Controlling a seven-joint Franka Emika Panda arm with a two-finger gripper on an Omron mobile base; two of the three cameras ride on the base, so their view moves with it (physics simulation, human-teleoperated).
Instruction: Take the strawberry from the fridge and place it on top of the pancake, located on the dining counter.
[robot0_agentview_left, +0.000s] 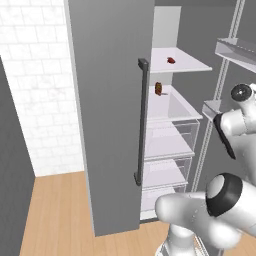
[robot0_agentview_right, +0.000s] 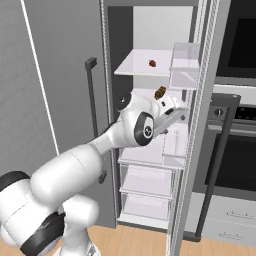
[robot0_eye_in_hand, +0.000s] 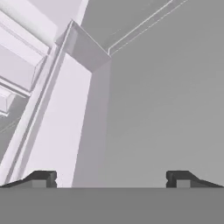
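While the fridge (robot0_agentview_right: 65, 75) door is standing open, we're only starting: the strawberry (robot0_agentview_right: 152, 63) is sitting untouched on the fridge's top shelf (robot0_agentview_left: 182, 64). Our gripper (robot0_eye_in_hand: 111, 178) is hanging wide open, holding nothing. A lumpy brown item (robot0_agentview_right: 160, 92) is lying one shelf below the strawberry, and door bins are crowding the reach.

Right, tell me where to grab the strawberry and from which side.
Grip the strawberry across its round body, coming in level from the fridge's open front. It is tiny and lies alone on the upper shelf, above the lumpy brown item. The gripper, jaws wide open, should probably straddle it and close gently.
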